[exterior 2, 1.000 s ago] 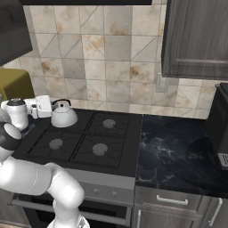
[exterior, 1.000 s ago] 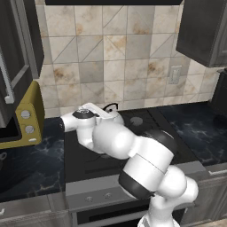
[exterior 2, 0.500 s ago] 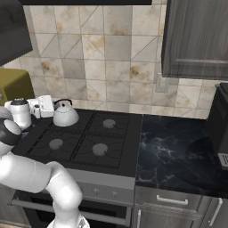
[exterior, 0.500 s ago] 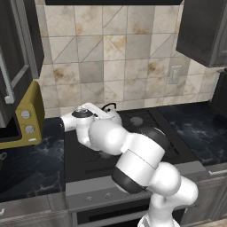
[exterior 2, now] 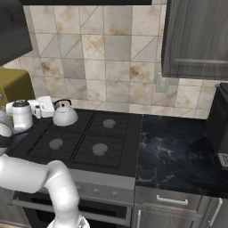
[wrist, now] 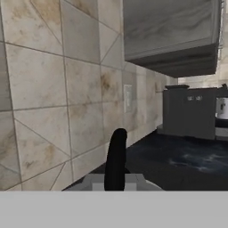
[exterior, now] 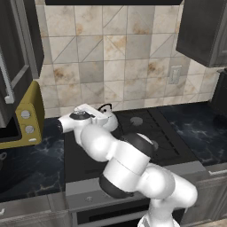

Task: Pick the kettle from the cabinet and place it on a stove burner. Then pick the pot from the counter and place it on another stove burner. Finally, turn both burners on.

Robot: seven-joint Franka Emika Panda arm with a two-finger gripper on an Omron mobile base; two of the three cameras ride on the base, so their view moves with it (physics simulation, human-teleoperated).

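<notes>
My gripper (exterior 2: pixel 50 107) is clamped narrow on the thin black arched handle of the kettle (exterior 2: pixel 65 115), a squat silver-white dome with a black knob. The kettle is held just above the rear left burner (exterior 2: pixel 67 121) of the flat black cooktop (exterior 2: pixel 113 153), close under the beige tiled wall (exterior 2: pixel 102 58). The front burners (exterior 2: pixel 99 149), round grey caps under black grate bars, lie bare, with free room toward the black white-veined counter (exterior 2: pixel 173 156) on the right. My white arm reaches in level from the left, past the yellow microwave (exterior: pixel 26 117), the hand turned sideways along the wall.
</notes>
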